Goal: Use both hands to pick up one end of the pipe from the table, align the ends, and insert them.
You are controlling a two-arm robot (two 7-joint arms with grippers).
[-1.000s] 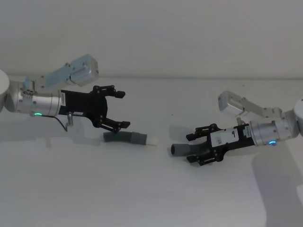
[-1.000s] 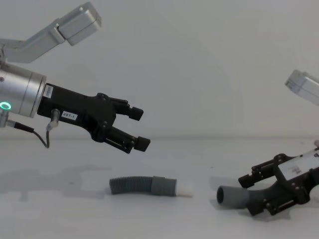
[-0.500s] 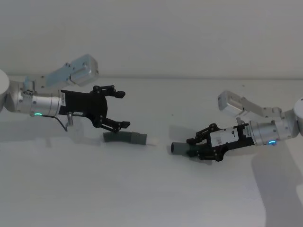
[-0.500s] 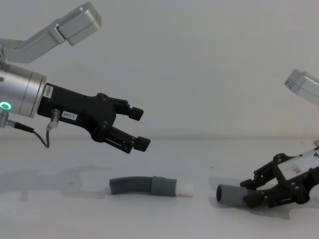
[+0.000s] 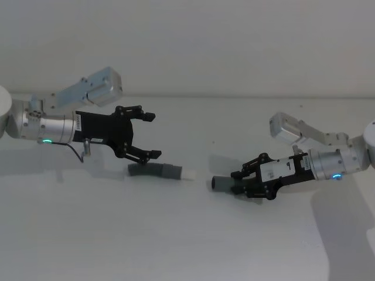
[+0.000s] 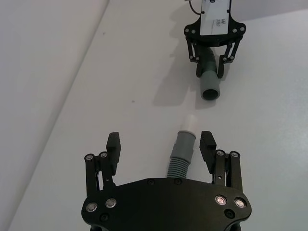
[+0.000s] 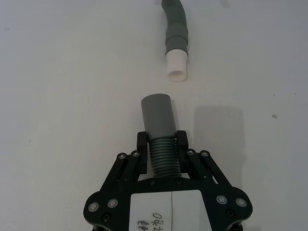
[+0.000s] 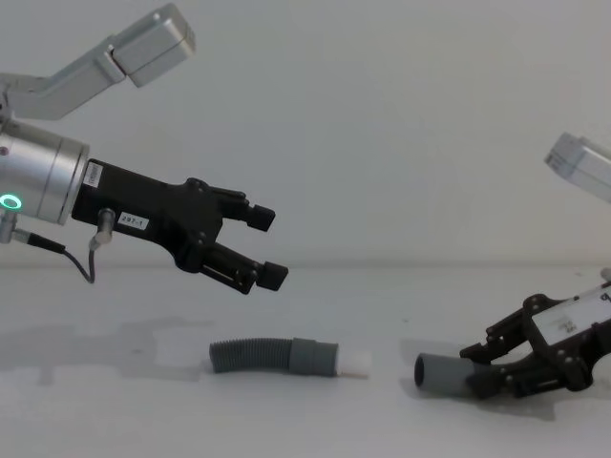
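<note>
Now grips the bent hose in right jaws (wide a second ago), one end secured; holds left jaws wide above the white-tipped hose.

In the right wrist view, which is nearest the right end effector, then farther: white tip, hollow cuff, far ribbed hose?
1. Hollow cuff, front of the held hose in the right end effector.
2. White tip, just beyond.
3. Far ribbed hose, behind the tip.

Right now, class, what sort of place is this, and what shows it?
Probably a robotics test bench: a plain pale table, the open left gripper above a white-tipped hose piece, and the right gripper shut on a hollow-cuffed hose piece.
</note>
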